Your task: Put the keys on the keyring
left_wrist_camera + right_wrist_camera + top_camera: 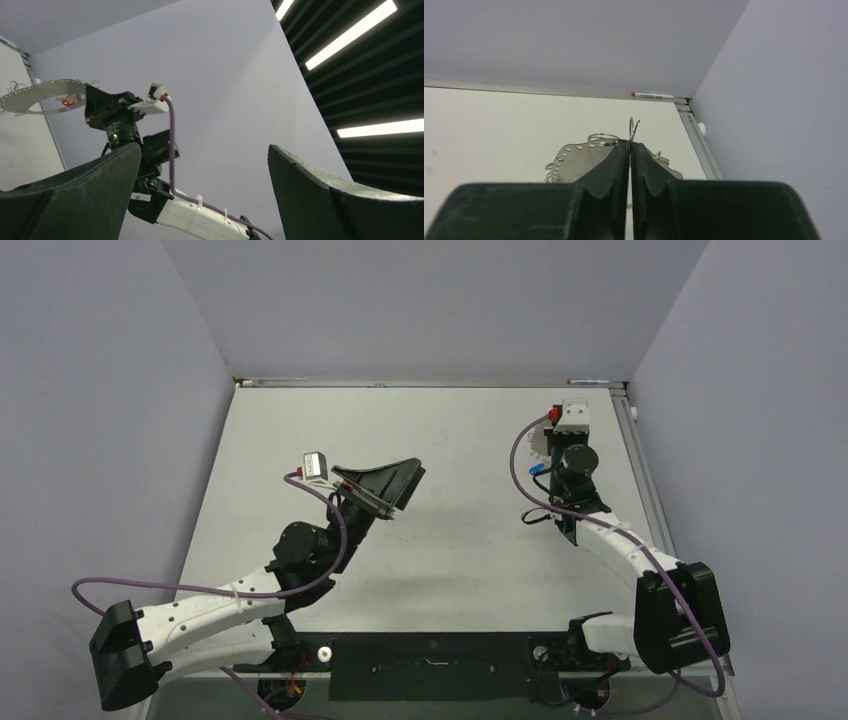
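1. Holding the keyring clamped in your right gripper over the table's far right side, keep it level.
2. Your left gripper hangs spread wide, empty; the red key seems to sit at the ring's rim.
3. Thread one wire loop slowly.

I see keyring between right gripper fingers | left gripper well left of keyring | pen behind keyring, at far edge of table

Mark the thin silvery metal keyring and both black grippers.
Thin silvery metal keyring (pixel 574 154), right wrist view, perforated rim.
Black right gripper (pixel 630 147), right wrist view, between fingertips.
Black left gripper (pixel 204 150), left wrist view, between fingertips.
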Controlling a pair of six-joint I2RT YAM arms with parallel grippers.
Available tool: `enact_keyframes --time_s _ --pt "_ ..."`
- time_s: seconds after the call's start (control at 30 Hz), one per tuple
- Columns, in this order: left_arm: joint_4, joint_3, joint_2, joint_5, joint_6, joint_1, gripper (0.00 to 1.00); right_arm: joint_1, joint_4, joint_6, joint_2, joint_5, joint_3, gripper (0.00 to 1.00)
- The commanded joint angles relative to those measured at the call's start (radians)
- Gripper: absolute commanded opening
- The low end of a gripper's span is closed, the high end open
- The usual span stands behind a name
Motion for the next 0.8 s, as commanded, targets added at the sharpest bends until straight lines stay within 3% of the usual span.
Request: enact_keyframes --time_s 0.0,0.27,0.6,0.77 --pt "0.140 0.042 0.027 0.087 -0.087 0.032 0.96 -0.101 0.143 0.045 0.160 -0.076 0.091 0.05" --pt "0.189 0.048 0.074 0.138 -0.120 0.066 0.96 -0.171 0.249 0.005 0.392 -0.059 0.166 0.05" --pt "0.221 0.045 0.104 0.197 -0.149 0.090 0.96 -0.105 0.215 0.093 0.325 -0.095 0.039 0.05" --pt "0.130 0.030 0.090 0.183 -0.158 0.097 0.96 -0.062 0.166 0.132 0.276 -0.103 -0.004 0.05"
